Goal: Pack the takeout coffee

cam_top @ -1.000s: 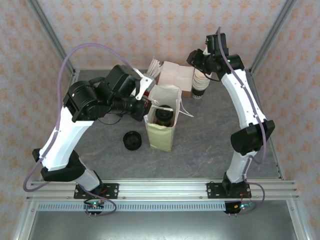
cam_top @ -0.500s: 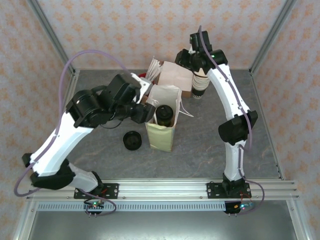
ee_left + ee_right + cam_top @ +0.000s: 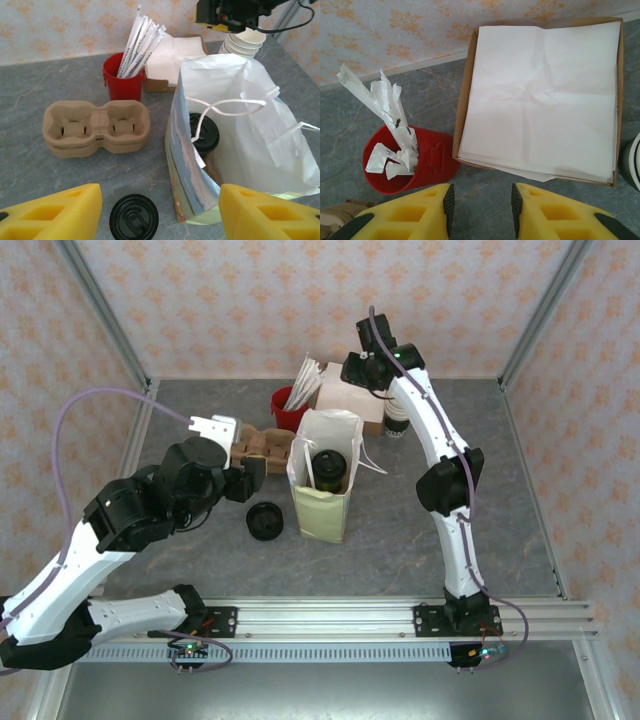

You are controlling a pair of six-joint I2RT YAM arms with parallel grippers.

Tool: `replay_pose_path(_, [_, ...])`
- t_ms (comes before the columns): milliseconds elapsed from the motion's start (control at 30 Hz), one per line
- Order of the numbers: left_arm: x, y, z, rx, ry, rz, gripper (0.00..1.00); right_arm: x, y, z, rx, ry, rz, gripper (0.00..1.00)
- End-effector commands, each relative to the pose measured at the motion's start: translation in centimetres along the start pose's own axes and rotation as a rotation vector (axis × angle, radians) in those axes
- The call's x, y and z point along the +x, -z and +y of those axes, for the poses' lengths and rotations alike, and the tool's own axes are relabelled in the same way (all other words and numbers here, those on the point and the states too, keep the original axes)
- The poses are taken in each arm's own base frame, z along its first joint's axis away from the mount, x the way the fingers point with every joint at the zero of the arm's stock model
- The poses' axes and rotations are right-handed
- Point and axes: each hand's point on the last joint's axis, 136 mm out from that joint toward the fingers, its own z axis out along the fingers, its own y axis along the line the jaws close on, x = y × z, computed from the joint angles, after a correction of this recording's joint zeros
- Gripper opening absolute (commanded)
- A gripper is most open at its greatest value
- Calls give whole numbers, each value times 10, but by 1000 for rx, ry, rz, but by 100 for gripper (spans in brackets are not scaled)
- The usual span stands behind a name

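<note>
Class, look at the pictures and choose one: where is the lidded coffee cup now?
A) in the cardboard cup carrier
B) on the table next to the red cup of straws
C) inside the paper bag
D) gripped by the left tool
C: the coffee cup, black lid facing up, sits inside the open paper bag.

takeout coffee (image 3: 328, 468) inside upright paper bag (image 3: 322, 515), black lid (image 3: 265, 521) just beside bag

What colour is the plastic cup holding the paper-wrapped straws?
Red. The round plastic straw cup shows best in the left wrist view.
</note>
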Motion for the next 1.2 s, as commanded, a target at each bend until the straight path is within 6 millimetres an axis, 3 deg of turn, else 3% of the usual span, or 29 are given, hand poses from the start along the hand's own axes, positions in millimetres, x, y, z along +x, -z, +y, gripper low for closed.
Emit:
replay_pose_path(0, [3,4,14,-50,84,-35,64,-4,1,11,-2,35,-40,37])
replay_pose_path(233, [19,9,28,-58,136,-48,64,1,-28,16,17,47,-51,37])
replay_pose_path(500, [25,1,28,-77,123,-34,64,12,-61,10,51,57,-40,37])
replay_pose_path(900, [30,-7,26,-88,109,-11,64,18,-111,-21,201,102,-83,37])
replay_pose_path(1167, [35,-13,20,-68,104,10,64,14,-131,-38,279,148,-131,48])
